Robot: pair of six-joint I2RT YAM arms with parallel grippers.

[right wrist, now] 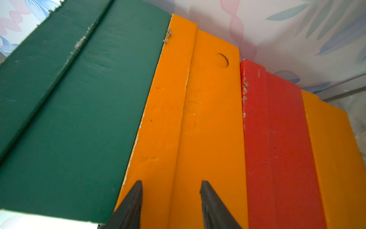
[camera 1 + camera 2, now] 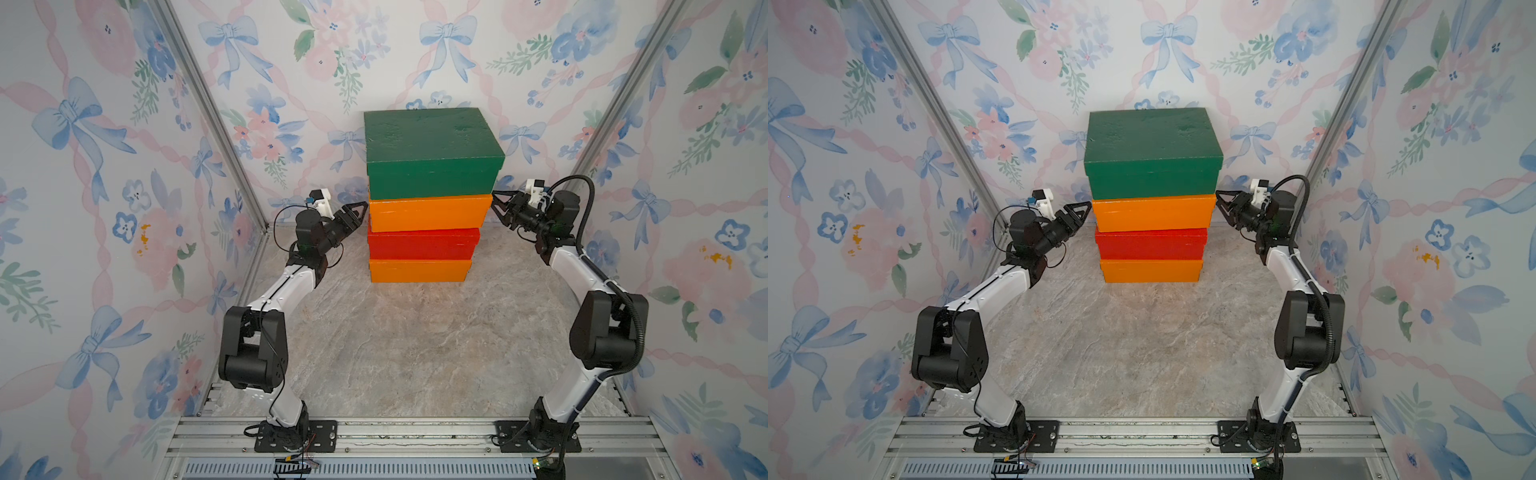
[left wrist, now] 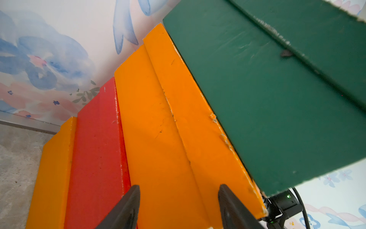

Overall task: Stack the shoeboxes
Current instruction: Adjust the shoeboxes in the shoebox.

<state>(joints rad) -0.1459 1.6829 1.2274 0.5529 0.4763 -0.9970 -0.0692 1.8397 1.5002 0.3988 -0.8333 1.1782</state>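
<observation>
STACK OF FOUR. In both top views one pile stands on the marbled table [image 2: 415,353] close to the back wall. The green shoebox [image 2: 432,145] is on top, the upper orange shoebox [image 2: 430,212] beneath it, then the red shoebox [image 2: 422,245], and the lower orange shoebox [image 2: 419,270] sits on the table. The count is four shoeboxes — two orange, one red, one green — and none lies loose. There are two arms. The left gripper [image 2: 362,211] and right gripper [image 2: 495,201] point at opposite ends of the upper orange shoebox, tips at or just beside its end walls, holding nothing.

The left wrist view shows the left gripper [image 3: 179,186] more than half open. A gap shows between its two fingers, with only the orange end wall beyond; whether the tips touch it cannot be told.

The right wrist view shows the right gripper [image 1: 172,181] about half open, fingers not meeting, nothing between them. It is aimed at the orange end wall, which has a round finger hole [image 1: 222,60]. Here the end walls appear to step slightly from box to box.

The stacking looks done — what may be left is squaring the pile and drawing both arms clear.
</observation>
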